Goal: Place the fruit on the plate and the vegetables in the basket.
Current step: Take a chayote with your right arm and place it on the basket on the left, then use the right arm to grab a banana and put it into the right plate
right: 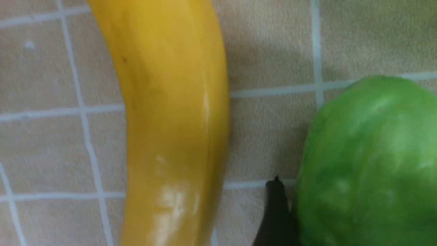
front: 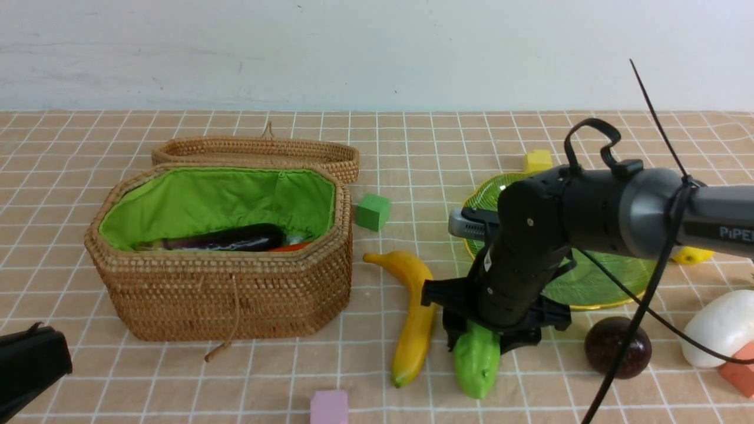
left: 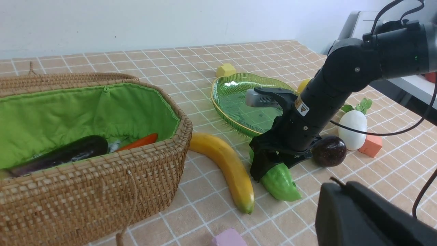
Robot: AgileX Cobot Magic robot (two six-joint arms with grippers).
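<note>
Beside banana [front: 415, 318] | right claw [front: 486, 341] astride gourd [front: 476, 365] | fingertip [right: 276, 215] contact: right wrist view only

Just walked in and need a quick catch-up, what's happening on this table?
The right gripper is down over the gourd, one finger against it; a grip isn't clear. The gourd lies on the cloth beside the banana. The aubergine and carrot are in the basket. The plate holds no visible fruit, and the left gripper sits shut, off to the side.

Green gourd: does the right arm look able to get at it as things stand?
Probably yes: the right gripper sits over the gourd, one finger at its side, and the banana lies beside it, apart, not blocking.
</note>
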